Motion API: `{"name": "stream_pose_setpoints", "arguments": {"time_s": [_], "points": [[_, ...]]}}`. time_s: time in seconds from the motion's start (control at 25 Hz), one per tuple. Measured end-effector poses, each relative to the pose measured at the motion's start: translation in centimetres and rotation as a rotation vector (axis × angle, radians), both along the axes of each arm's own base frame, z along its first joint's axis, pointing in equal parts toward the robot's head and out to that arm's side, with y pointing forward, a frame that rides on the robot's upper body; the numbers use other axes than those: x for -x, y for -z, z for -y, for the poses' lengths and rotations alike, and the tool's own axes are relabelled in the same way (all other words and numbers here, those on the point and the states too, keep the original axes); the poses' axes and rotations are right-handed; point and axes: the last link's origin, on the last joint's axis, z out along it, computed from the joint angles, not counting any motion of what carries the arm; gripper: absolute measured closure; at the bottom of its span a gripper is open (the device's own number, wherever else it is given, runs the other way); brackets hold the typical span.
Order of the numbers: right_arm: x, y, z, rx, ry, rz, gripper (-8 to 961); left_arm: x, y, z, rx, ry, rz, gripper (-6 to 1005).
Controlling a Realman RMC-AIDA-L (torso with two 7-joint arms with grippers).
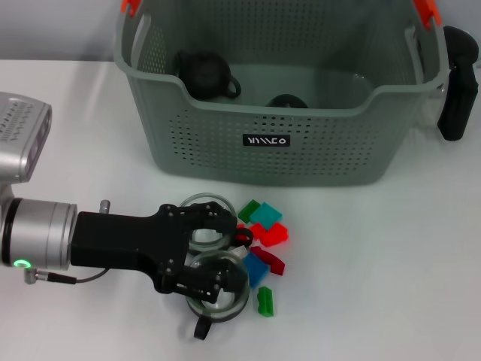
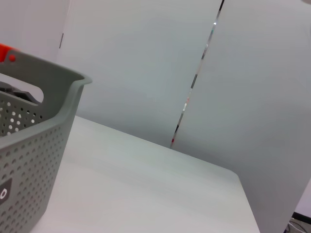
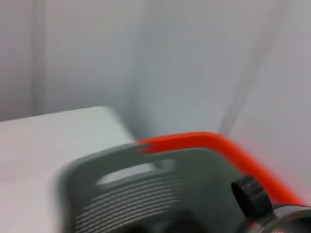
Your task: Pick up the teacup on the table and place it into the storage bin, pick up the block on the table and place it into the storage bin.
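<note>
**Partway through: two dark cups in the bin, glass cups and blocks still out front**

The large grey-green perforated plastic storage bin (image 1: pixel 285 143) with orange handle clips is my landmark. Inside it I see a dark round teacup with a handle (image 1: pixel 204 75) near the far-left corner and a second dark rounded object (image 1: pixel 285 101) near the middle of its floor, which I take for another cup. So I judge some of the work done, though plenty remains on the white table (image 1: pixel 391 263) in front of the bin.

My left gripper (image 1: pixel 204 252) reaches in low over the table in front of the bin's label side. Its black fingers (image 1: pixel 207 218) are spread fairly wide, straddling two clear glass teacups: one cup (image 1: pixel 207 226) nearer the bin, the other (image 1: pixel 218 295) farther from it, with a dark handle pointing away. I cannot tell whether either cup is truly clamped; neither looks lifted.

My right gripper (image 1: pixel 457 83) is out of the head camera's view, holding a glass cup with a dark handle.

Smallest come the blocks (image 1: pixel 264 241): a loose heap of green, teal, red and blue plastic pieces just beside the glass cups, with one green piece (image 1: pixel 265 301) lying farthest from the bin. None is in the bin that I can see.
</note>
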Motion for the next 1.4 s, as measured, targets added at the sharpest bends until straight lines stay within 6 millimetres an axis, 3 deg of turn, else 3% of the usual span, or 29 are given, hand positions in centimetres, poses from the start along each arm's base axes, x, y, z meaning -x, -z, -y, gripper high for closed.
{"name": "stream_pose_setpoints", "arguments": {"time_s": [0.24,0.4,0.76,1.4], "points": [[-2.0,0.5,-4.4,-0.133,0.205,0.007,901,0.1,0.1,0.1,0.002,-0.004,0.002,47],[-3.0,2.2,-5.7,-0.159,0.269,0.101,900,0.2,0.1,0.2,0.003,-0.008,0.003,47],[-2.9,6.2,-5.7,-0.135,0.24,0.211,900,0.3,0.3,0.3,-0.001,-0.016,0.002,48],[-5.9,9.3,-5.9,-0.138,0.283,0.239,901,0.3,0.4,0.4,-0.003,-0.017,0.003,48]]}}
